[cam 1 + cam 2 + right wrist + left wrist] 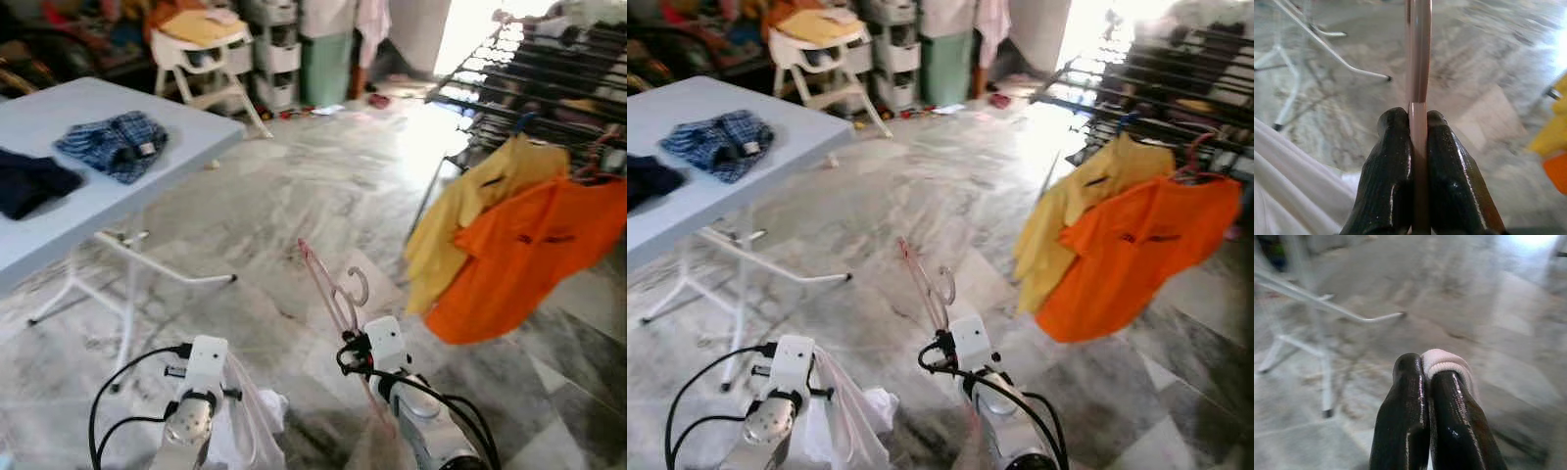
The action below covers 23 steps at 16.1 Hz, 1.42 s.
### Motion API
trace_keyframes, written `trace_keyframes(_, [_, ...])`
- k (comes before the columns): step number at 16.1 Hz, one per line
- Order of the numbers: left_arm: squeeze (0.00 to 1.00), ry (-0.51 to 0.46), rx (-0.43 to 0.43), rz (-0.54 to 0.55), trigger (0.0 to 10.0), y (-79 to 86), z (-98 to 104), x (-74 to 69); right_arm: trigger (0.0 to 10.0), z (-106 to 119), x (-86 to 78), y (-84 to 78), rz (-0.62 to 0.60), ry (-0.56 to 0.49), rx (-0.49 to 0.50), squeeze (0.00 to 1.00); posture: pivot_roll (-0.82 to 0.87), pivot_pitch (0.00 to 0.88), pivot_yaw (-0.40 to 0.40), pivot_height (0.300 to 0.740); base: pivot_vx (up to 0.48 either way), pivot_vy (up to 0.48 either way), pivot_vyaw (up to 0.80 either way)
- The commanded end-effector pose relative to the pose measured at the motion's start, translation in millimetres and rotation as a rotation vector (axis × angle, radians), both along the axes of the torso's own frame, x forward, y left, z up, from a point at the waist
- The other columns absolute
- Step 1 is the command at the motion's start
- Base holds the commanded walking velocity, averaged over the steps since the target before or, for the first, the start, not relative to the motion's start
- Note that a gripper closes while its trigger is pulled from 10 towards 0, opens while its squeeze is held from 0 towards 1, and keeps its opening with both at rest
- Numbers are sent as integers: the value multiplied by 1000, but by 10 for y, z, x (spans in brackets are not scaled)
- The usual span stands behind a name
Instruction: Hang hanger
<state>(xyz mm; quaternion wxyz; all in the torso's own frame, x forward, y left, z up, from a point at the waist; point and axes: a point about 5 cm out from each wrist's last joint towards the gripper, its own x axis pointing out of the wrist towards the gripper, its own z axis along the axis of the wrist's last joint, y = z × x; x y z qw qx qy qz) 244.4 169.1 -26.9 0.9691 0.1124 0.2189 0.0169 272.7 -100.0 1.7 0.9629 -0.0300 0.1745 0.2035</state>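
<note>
Right wrist cam gives the close look: right claw (pixel 1418 142) pressed together on the flat pink bar of the hanger (pixel 1419 58), bar running straight out past the tips. Head cams give the whole shape instead: pink plastic hanger (pixel 333 289) w/ a pale hook, held up over the marble floor (pixel 294 186) just ahead of the right wrist, roughly 6 o'clock in frame, long arm slanting toward 11.

Left wrist cam: left claw (pixel 1425 382) pinching a fold of white/pinkish cloth (pixel 1442 362), fingers tight on it. From the head cam that's a white garment (pixel 245 421) hanging by the left arm at ~7 o'clock.

Drying rack (pixel 529 88) sits at 2 o'clock w/ a yellow shirt (pixel 470 215) and an orange t-shirt (pixel 519 259) hanging off it. Table (pixel 108 196) at 10 o'clock carries a blue plaid garment (pixel 113 142) and a dark one (pixel 29 181). Wrist cams are blurry btw.
</note>
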Motion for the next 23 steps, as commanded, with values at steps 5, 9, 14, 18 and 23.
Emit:
trace_keyframes(5, [0,-39,46,28,10000,39,63,67,10000,36,17,-60,-5,-20,-2,0,-75,0,7,740,0,0,0])
trace_keyframes(9, [0,-37,22,36,10000,42,69,83,10000,36,19,-78,-5,-19,-6,0,-76,0,4,740,0,0,0])
trace_keyframes(14, [0,-32,22,34,10000,27,60,74,10000,49,27,-92,-20,-16,30,0,-76,0,2,740,0,0,0])
trace_keyframes(18, [0,-43,48,49,10000,27,65,69,10000,55,7,-59,8,-13,60,0,-74,0,-3,740,0,0,0])
trace_keyframes(23, [0,-116,128,50,10000,130,225,225,10000,61,-35,-20,111,-21,41,0,-71,0,-9,740,0,0,0])
